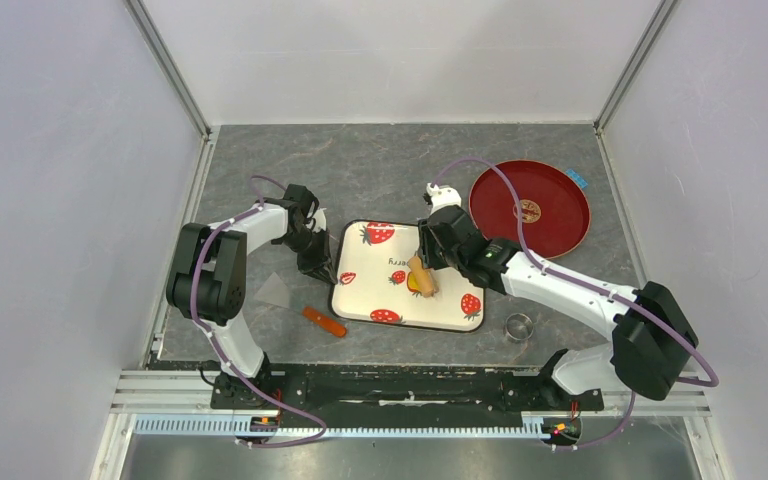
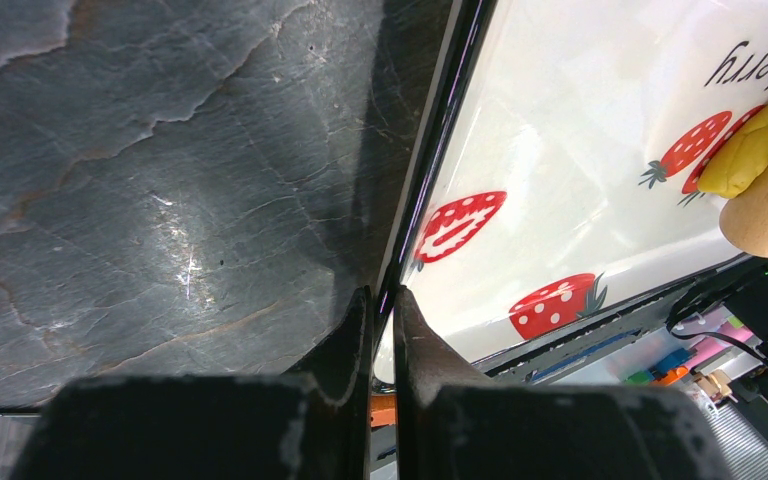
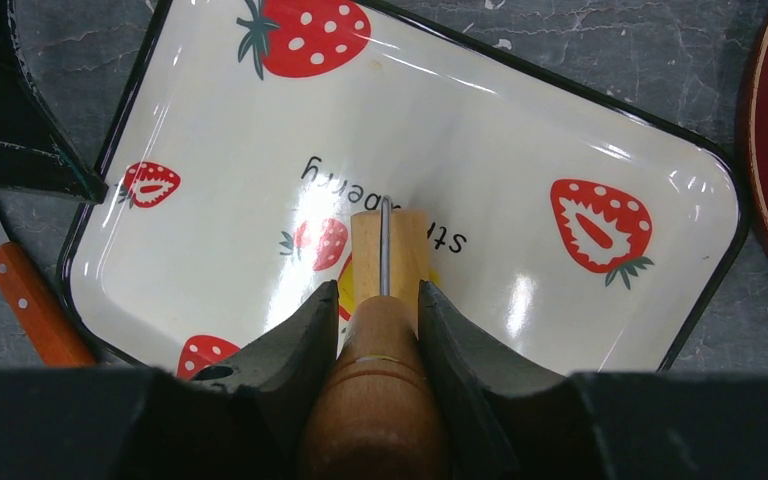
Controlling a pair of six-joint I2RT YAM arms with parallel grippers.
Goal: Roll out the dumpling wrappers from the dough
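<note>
The dough [image 2: 745,155] looks soft, sticky and easily smeared, best pressed, not pinched. It lies mid-tray under the roller [image 3: 405,250]. The right jaws clamp the roller's handle, and the left jaws are closed on the tray's [image 1: 440,300] left rim. A knife [image 1: 324,321] lower left, ring cutter [image 1: 518,335] lower right and plate [image 1: 560,230] upper right don't obstruct.

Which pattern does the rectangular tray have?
The tray is cream white with red strawberry prints and a dark rim, best seen in the right wrist view.
</note>
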